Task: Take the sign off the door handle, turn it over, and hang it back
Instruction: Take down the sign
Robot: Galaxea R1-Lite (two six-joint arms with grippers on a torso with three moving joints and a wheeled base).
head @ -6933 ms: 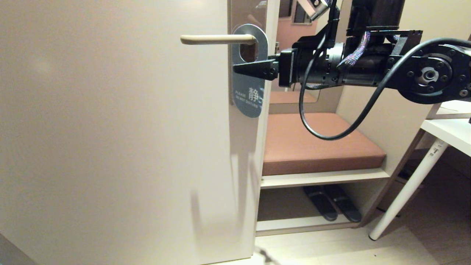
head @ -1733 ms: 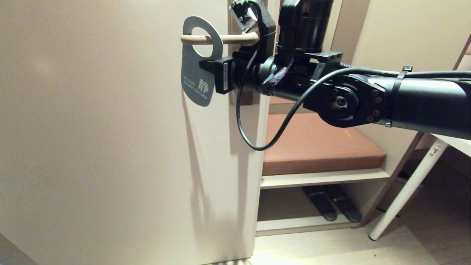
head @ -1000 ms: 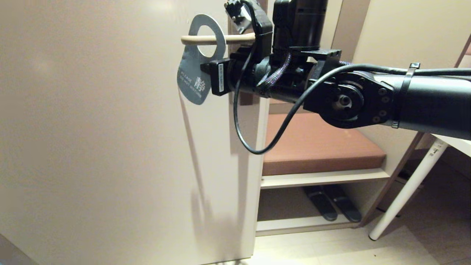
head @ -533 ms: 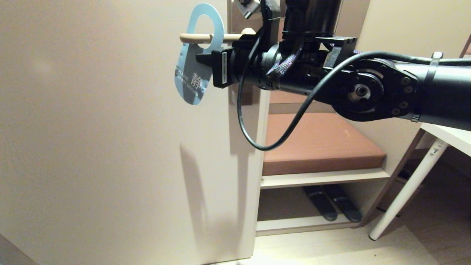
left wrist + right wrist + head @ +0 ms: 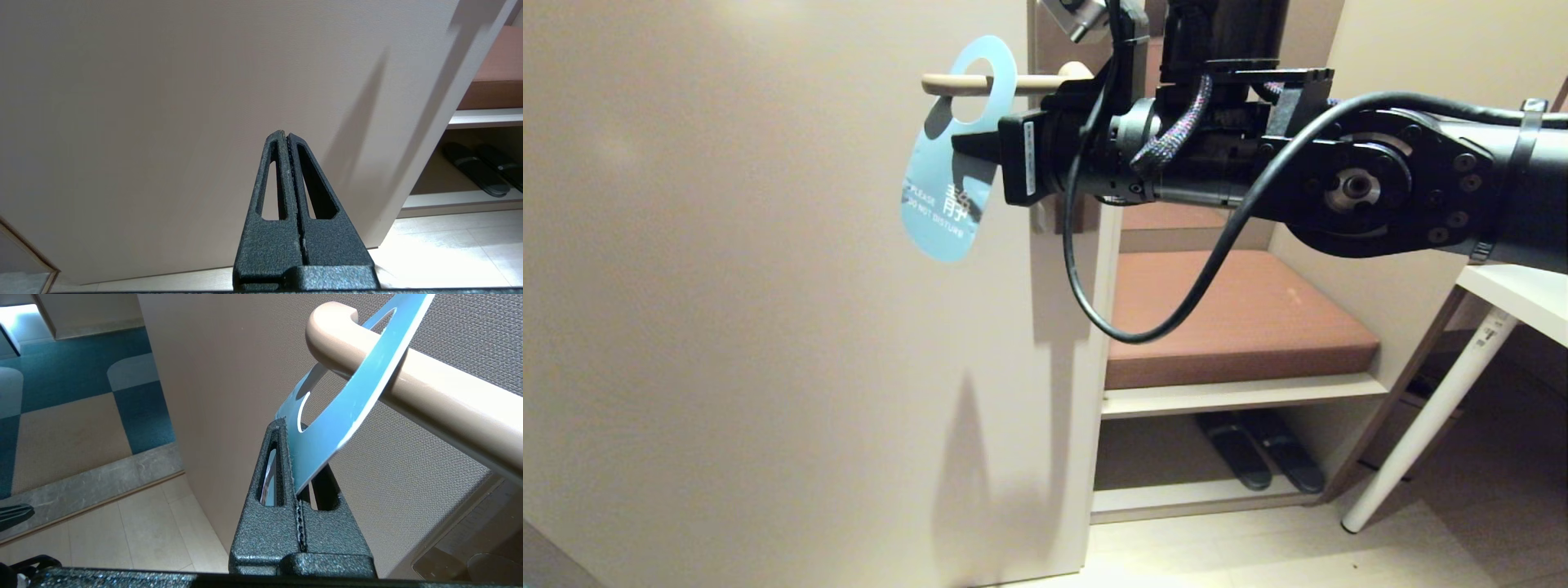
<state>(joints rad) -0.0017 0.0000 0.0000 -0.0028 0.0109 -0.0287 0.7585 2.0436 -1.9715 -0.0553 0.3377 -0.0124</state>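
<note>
Right gripper (image 5: 968,147): you have it clamped on the sign's edge, upper centre of frame.
Sign (image 5: 947,184): blue face out, tilted, hole threaded over the door handle (image 5: 980,82).
Left gripper (image 5: 287,141): closed, empty.

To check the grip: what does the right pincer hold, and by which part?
The right pincer holds the sign by its side edge, just below the hole.

Right pincer (image 5: 968,147) clamped — left pincer (image 5: 287,136) shut.
</note>
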